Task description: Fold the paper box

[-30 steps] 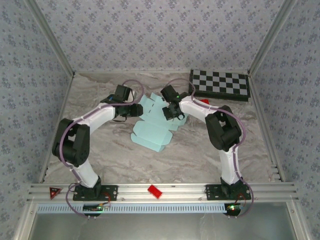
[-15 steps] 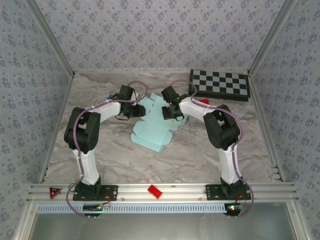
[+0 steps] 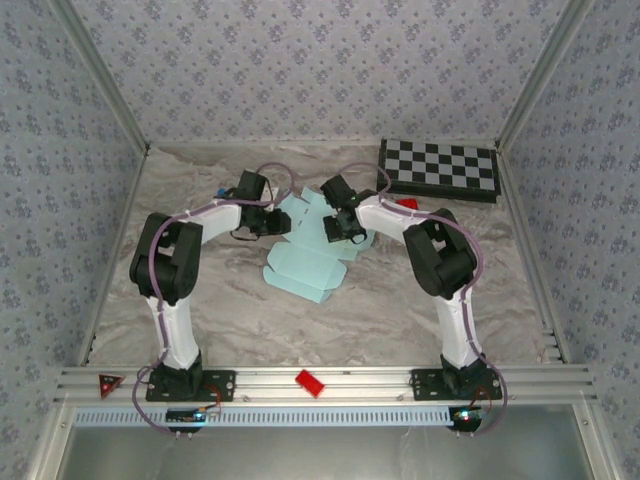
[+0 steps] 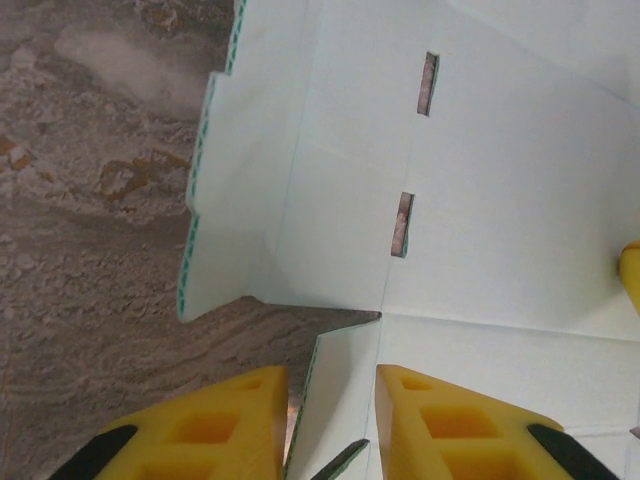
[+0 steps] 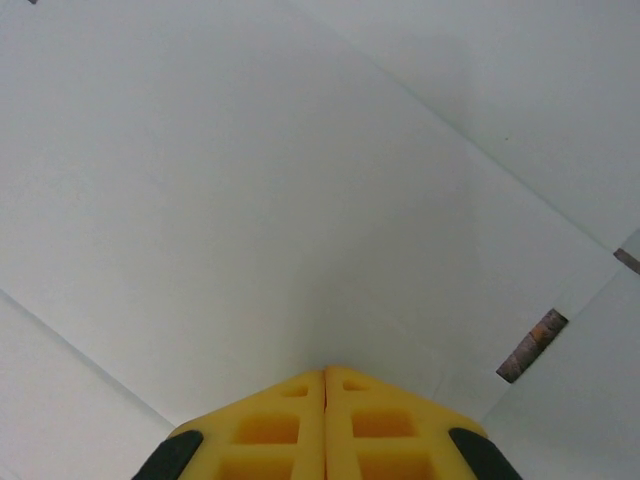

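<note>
At the bottom of the top view, a small red block point(image 3: 309, 382) lay on the grey metal rail point(image 3: 350, 400) between the two arm bases, and a red triangular piece point(image 3: 108, 384) sat at the lower left end of the rail. Above the rail was the marbled grey-beige surface point(image 3: 220, 310).

In the middle of the frame, the pale mint card paper box point(image 3: 305, 268) lay on that surface as a partly folded die-cut sheet, with its flaps spread towards the upper centre. The left hand point(image 3: 272, 222) was at the sheet's upper left edge and the right hand point(image 3: 345, 228) was over its upper right part.

In the left wrist view, the left hand point(image 4: 332, 385) had its yellow fingers a narrow gap apart, and a raised flap of the paper box point(image 4: 500, 200) stood between them. I could not tell whether they pressed it. Two short slots point(image 4: 402, 225) were cut in the card above.

In the right wrist view, the right hand point(image 5: 325, 372) had its yellow fingers closed together, with nothing between them, right over a plain panel of the paper box point(image 5: 250, 200).

At the upper right of the top view, a black-and-white checkered board point(image 3: 440, 168) lay at the far wall.
</note>
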Motion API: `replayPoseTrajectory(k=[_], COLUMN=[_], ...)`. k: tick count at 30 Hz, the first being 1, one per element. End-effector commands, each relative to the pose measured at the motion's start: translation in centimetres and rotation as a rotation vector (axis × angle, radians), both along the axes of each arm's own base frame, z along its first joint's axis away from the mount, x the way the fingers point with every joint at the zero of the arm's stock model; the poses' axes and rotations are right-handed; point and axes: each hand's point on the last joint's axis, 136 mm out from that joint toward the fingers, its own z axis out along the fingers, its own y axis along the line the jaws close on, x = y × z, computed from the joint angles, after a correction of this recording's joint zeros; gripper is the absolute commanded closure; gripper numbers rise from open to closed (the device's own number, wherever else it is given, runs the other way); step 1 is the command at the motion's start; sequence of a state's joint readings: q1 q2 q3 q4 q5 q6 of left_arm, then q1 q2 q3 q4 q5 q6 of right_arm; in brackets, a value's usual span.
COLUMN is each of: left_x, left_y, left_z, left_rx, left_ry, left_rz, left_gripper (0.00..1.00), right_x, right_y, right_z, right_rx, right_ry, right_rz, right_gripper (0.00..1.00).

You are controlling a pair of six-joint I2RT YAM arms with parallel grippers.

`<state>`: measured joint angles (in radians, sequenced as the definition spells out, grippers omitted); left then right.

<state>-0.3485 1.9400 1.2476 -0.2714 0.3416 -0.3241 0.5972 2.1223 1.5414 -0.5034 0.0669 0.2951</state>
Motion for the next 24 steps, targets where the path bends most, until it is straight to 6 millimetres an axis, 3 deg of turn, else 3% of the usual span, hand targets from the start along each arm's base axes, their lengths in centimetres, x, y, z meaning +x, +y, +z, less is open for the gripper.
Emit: replayPoseTrajectory(k=[1, 10, 24], left_x=[-1.0, -3.1, -4.1], left_y=[-0.1, -0.2, -3.3], left_z=[1.7, 2.6, 1.7], left_rx=[-0.035, -0.073, -0.071], left_ry=[-0.018, -0.063, -0.032], left_rz=[-0.006, -0.007, -0.088], left_gripper=[0.74, 0.74, 0.65], right_x=[-1.2, -1.8, -2.5], right_y=[0.5, 1.6, 1.6], right_z=[-1.8, -1.9, -2.1], right_rx=[-0.061, -0.046, -0.02], right_ry=[0.045, 0.042, 0.059], right_rz=[0.051, 0.085, 0.031], right_gripper=[0.93, 0.93, 0.94])
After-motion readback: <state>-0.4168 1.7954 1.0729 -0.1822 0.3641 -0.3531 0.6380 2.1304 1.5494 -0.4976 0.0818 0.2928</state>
